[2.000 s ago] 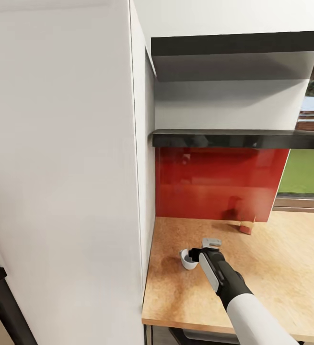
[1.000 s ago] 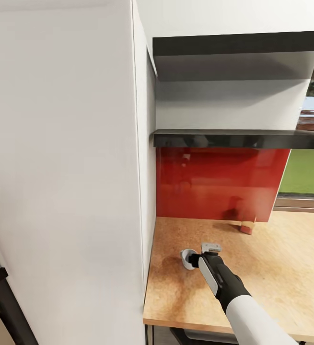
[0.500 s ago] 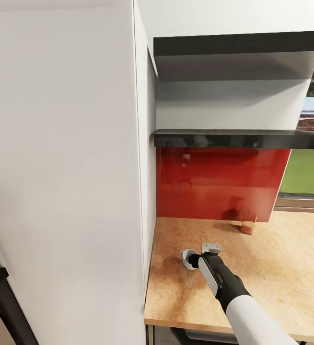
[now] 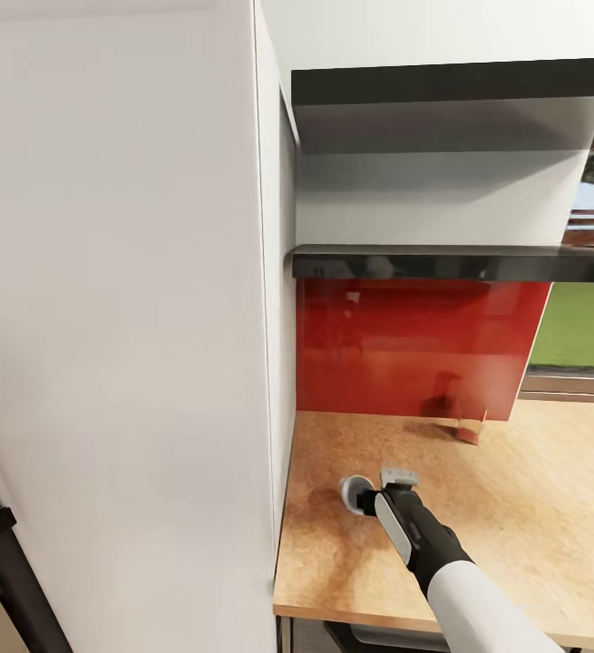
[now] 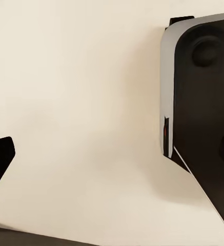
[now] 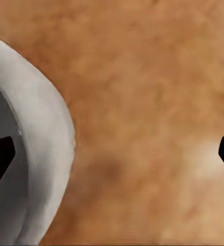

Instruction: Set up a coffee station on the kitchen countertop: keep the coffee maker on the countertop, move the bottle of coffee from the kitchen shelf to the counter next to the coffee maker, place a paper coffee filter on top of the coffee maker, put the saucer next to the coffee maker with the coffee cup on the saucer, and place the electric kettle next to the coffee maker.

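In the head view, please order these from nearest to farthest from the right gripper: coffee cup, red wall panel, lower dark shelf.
1. coffee cup, at the right gripper, on the counter.
2. red wall panel, behind the counter.
3. lower dark shelf, above the panel.

The coffee cup [image 4: 355, 494] is small and white, sitting on the tabletop [image 4: 532, 508] near its left end, close beside the tall white cabinet side. The right hand [image 4: 369, 497] reaches it from five o'clock, one finger inside the rim. In the right wrist view the cup's [image 6: 37, 154] thick rounded rim curves over orange-brown wood. The kitchen shelf [image 4: 451, 263], thin and dark grey, runs across the wall at twelve o'clock from the cup.
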Tool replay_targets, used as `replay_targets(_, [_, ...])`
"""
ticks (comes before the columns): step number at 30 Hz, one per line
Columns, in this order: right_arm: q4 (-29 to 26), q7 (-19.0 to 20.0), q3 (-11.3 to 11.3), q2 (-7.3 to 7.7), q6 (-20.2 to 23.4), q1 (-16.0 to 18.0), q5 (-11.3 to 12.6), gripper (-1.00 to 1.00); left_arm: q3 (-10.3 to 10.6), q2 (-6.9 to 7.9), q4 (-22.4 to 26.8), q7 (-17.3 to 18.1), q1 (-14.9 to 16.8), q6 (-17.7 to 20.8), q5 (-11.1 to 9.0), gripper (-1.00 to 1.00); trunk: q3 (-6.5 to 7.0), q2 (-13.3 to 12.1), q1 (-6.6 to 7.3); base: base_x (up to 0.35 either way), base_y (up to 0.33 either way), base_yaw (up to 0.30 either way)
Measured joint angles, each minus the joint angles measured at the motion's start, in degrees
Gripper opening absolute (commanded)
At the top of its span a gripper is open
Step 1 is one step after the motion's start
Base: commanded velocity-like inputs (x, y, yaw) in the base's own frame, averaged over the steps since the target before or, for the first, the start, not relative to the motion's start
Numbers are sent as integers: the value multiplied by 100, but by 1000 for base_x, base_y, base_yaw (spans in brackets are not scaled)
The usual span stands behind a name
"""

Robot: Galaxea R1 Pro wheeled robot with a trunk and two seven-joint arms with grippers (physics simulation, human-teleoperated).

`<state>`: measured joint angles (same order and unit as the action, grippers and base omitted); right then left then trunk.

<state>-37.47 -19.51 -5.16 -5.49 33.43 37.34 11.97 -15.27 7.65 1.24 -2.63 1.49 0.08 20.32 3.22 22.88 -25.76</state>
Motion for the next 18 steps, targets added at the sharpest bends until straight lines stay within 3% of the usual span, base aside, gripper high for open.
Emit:
replay_targets(16, [40,0,-2,0,-6,0,6,100,0,0,0,-2,-1,0,0,100,0,0,0,0,0,0])
replay_targets(17, [38,0,-2,0,-8,0,6,-100,0,0,0,-1,1,0,0,100,0,0,0,0,0,0])
replay_targets(18, [39,0,-2,0,-7,0,7,-100,0,0,0,-1,2,0,0,100,0,0,0,0,0,0])
